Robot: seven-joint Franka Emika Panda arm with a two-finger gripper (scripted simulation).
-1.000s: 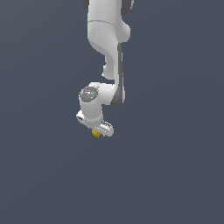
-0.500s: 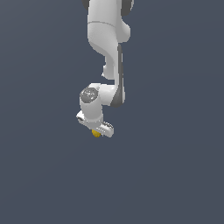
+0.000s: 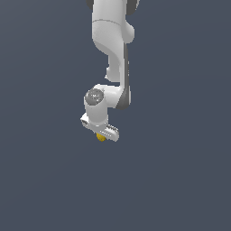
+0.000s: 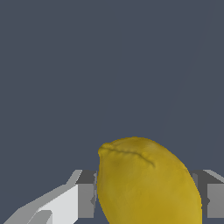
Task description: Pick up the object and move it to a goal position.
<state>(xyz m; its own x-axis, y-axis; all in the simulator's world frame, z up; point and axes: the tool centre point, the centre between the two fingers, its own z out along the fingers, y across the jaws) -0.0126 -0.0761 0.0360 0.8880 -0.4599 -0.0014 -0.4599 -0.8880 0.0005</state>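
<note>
Hanging under the arm in the exterior view, the gripper (image 3: 102, 134) is showing only a sliver of the object (image 3: 101, 138) below it. Wrist view: fingers (image 4: 81, 194) are clamping the yellow object (image 4: 146, 183) on both sides. Carry step likely; next, hauling it to the goal, unseen here.

Pretty clearly a bare sim scene, not a real room; flat slate-grey backdrop (image 3: 180, 171) all around the gripper (image 3: 102, 133); zero texture.
</note>
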